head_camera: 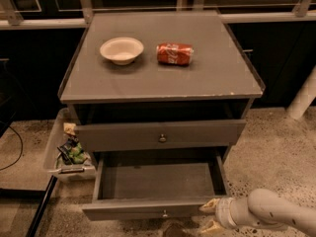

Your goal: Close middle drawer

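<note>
The middle drawer (158, 181) is a shallow grey box pulled far out of the grey cabinet, empty inside. Its flat front (143, 210) faces me and carries a small brass knob (164, 213). My gripper (209, 216) comes in from the lower right on a white arm (266, 210). It sits at the right end of the drawer front, level with it. Its cream fingertips (210, 205) stand apart with nothing between them. Whether they touch the front, I cannot tell.
Above the open drawer is another grey drawer front with a brass knob (162, 138). The cabinet top (207, 73) holds a white bowl (121, 50) and a red soda can (175, 54) lying on its side. A bin of snack packs (69, 149) stands on the floor at the left.
</note>
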